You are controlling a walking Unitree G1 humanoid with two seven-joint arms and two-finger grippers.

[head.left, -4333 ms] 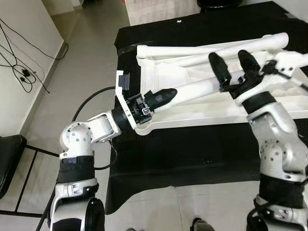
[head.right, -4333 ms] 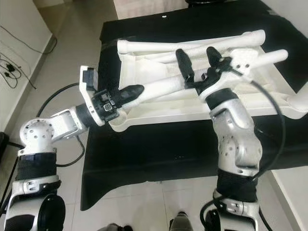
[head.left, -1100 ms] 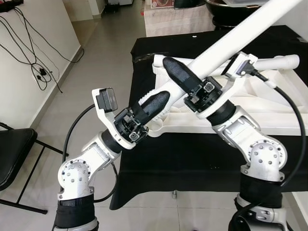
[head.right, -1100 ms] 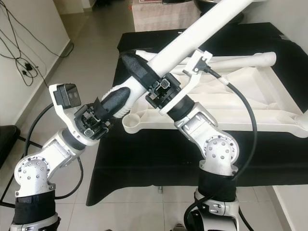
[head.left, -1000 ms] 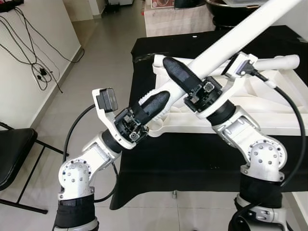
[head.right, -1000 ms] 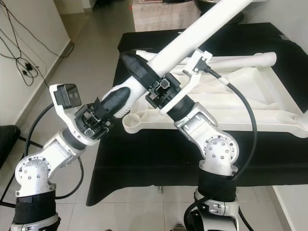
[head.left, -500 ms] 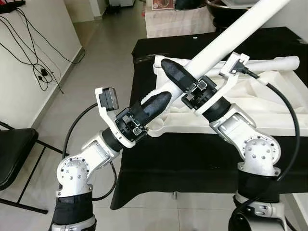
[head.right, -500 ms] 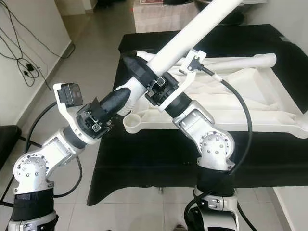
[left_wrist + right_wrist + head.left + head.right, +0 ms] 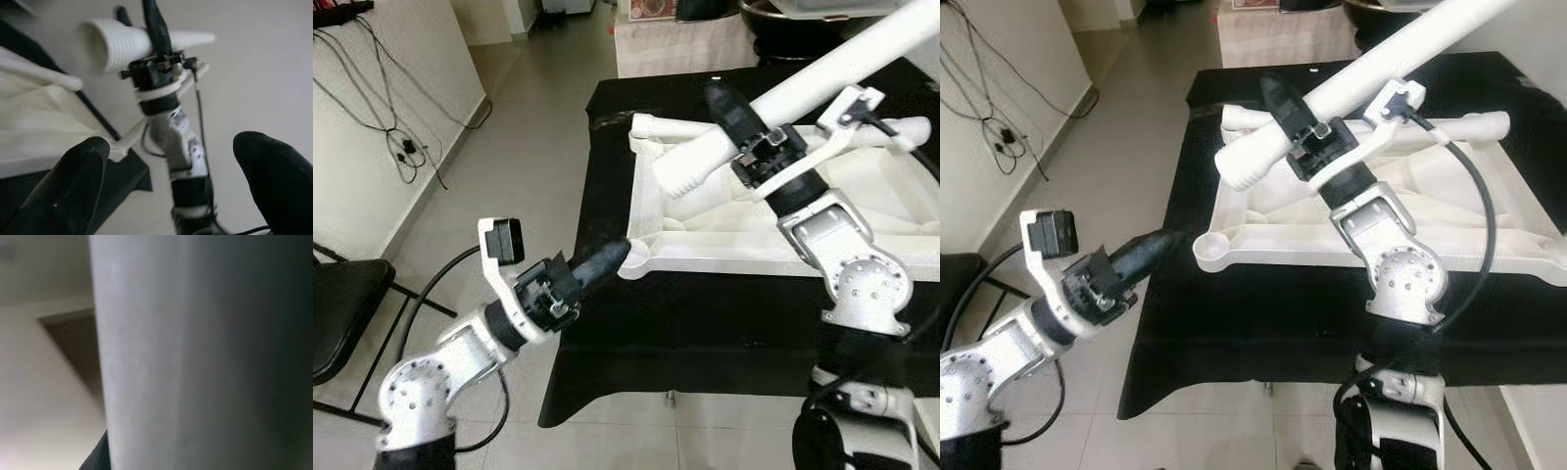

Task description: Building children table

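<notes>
Left eye view: a black-draped table [image 9: 705, 323] carries the upturned white tabletop [image 9: 871, 245]. The right gripper [image 9: 744, 127] is clamped on 1 white leg [image 9: 783, 98], raised slanting above it. The left gripper [image 9: 602, 257], fingers apart, holds nothing beside the tabletop's corner.

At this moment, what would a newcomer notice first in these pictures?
First, the long white leg that the right gripper holds slanted above the upturned white tabletop on the black cloth. Next, the left gripper, fingers open in its wrist view, sits at the tabletop's near corner socket.
</notes>
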